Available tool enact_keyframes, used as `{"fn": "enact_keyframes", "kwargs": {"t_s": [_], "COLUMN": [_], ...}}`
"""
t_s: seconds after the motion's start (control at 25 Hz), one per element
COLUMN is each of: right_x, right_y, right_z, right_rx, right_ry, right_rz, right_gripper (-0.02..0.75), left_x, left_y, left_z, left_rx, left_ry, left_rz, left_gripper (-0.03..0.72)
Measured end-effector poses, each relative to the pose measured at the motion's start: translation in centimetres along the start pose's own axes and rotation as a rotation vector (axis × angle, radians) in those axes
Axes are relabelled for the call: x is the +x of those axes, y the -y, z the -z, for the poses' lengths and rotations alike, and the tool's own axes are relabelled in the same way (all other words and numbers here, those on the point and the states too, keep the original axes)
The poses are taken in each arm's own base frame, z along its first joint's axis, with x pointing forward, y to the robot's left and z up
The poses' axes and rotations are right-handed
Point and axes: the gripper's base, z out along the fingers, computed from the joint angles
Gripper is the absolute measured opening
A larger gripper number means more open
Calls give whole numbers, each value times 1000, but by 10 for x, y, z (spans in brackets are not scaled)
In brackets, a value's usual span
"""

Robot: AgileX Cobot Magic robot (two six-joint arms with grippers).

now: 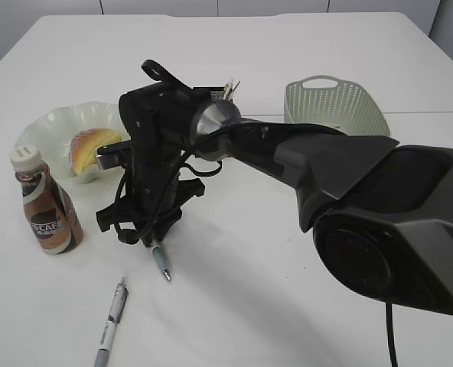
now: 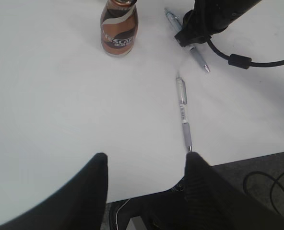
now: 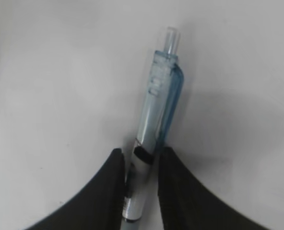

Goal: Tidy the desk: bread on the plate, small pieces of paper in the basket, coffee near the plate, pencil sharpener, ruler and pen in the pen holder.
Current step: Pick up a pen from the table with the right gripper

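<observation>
My right gripper reaches across to the left half of the table and is part open around a clear blue-clipped pen, low at the table surface; the pen's tip points toward me. It also shows in the left wrist view. A second, grey pen lies loose near the front edge. My left gripper is open and empty above the front edge, just short of that pen. Bread lies on the pale green plate. The coffee bottle stands upright in front of the plate.
The black mesh pen holder stands behind my right arm, mostly hidden, with thin items sticking out. A pale green basket stands at the back right. No paper pieces, ruler or sharpener show on the table.
</observation>
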Motion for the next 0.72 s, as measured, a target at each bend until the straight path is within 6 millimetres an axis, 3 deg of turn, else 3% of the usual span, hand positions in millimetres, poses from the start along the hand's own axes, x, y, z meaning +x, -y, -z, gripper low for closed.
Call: {"fn": "enact_keyframes", "kwargs": {"t_s": [0.12, 0.72], "right_x": [0, 0], "right_y": [0, 1], "right_z": [0, 0], "right_rx": [4, 12], "right_ry": [1, 6], "right_rz": [-1, -17], "right_gripper": [94, 75], "left_x": [0, 0], "left_y": [0, 2], "left_z": [0, 0], "left_rx": [2, 18], "left_ry": [0, -2], "left_rz": [1, 6], "left_gripper": [380, 380]}}
